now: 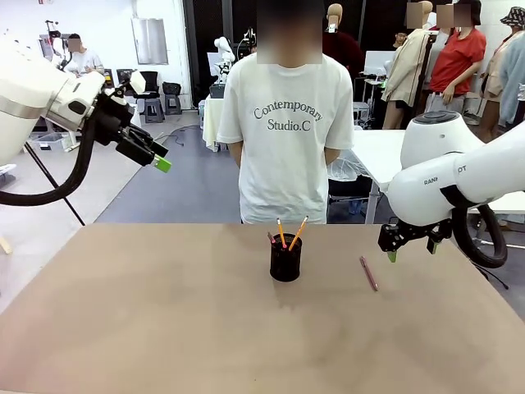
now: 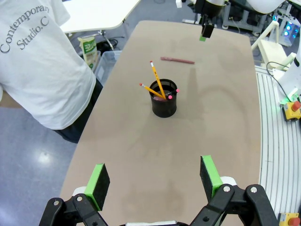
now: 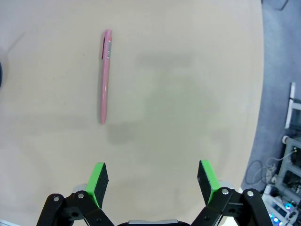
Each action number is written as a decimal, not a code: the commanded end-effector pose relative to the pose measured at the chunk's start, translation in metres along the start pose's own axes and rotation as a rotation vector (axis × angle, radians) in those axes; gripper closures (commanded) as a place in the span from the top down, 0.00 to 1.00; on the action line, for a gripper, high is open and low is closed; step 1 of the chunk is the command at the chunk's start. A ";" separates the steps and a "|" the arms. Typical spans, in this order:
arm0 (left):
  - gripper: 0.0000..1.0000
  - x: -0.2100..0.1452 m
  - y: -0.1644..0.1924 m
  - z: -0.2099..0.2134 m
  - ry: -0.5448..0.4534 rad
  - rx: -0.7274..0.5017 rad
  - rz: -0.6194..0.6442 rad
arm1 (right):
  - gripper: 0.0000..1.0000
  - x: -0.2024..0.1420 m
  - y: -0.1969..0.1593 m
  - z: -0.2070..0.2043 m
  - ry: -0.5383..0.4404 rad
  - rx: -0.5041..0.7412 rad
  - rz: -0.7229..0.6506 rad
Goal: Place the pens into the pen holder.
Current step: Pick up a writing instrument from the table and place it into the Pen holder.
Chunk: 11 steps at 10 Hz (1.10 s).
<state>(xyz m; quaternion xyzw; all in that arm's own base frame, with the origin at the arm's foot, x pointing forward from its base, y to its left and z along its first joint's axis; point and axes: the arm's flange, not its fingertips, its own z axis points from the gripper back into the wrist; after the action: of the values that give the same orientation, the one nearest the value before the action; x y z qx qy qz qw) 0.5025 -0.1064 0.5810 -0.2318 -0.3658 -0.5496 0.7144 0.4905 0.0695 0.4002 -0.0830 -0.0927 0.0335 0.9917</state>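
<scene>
The person [image 1: 287,123] at the far side, hands hidden, wears "Contemporary Studio.C". The left gripper [image 1: 156,158] and right gripper [image 1: 411,250] hang with jaws apart, empty. Mid-table the pen holder [image 1: 285,261] holds two pencils [image 1: 289,234], other contents unclear; a pink pen [image 1: 368,273] lies to its right.

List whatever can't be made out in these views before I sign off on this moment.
- Front view: the lower ends of the pencils, hidden by the wall of the pen holder.
- Left wrist view: how many items stand in the pen holder; the small red-tipped ends are too small to identify.
- Right wrist view: the print on the pink pen, too small to read.
- Front view: the hands of the person, hidden behind the body.
</scene>
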 end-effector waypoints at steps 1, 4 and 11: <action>1.00 -0.001 0.001 0.001 0.002 0.004 0.002 | 1.00 -0.003 -0.001 0.003 -0.007 -0.006 0.008; 1.00 -0.001 0.001 0.001 0.002 0.004 0.002 | 1.00 0.000 0.000 0.000 -0.001 0.000 0.000; 1.00 -0.001 0.001 0.001 0.002 0.004 0.002 | 1.00 0.071 0.069 -0.032 0.104 0.091 -0.060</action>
<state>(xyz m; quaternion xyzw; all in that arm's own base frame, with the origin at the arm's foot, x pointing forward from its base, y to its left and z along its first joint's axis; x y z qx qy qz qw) 0.5026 -0.1066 0.5811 -0.2318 -0.3659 -0.5497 0.7143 0.5442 0.1316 0.3690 -0.0369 -0.0495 0.0218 0.9979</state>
